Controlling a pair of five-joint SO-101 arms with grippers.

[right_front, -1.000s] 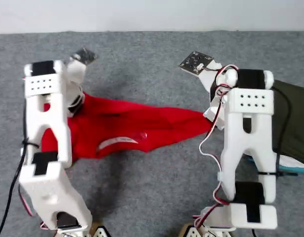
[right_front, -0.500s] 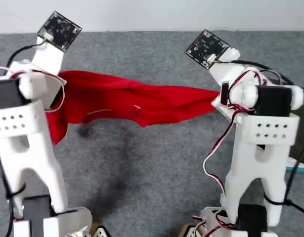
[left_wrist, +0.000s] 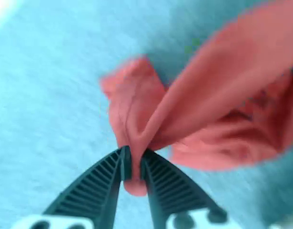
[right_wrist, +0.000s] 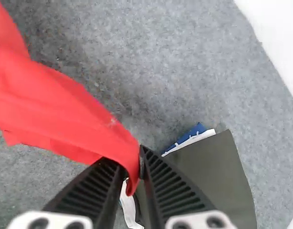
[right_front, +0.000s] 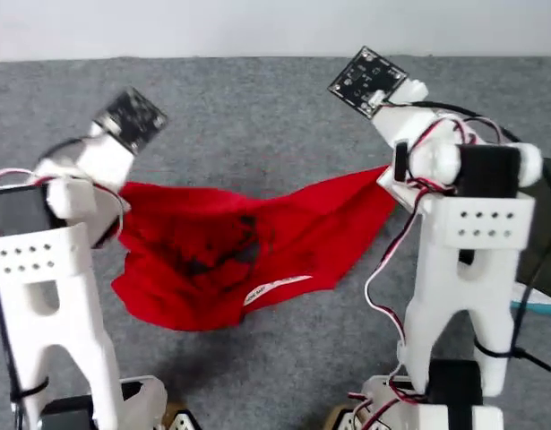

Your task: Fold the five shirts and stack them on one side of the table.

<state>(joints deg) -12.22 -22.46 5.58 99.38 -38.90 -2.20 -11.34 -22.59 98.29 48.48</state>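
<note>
Holding the red shirt [right_front: 221,260] slung between them over the table [right_front: 257,107], the left gripper [left_wrist: 132,161] is clenched on one bunched corner and the right gripper [right_wrist: 135,164] is pinched on the far edge, with the rumpled middle sagging toward the table. This looks like the spreading step before a fold, with a green shirt [right_wrist: 203,167] already lying at the right side. The next move likely calls for drawing the holds apart to remove the slack, then laying the cloth flat.
</note>
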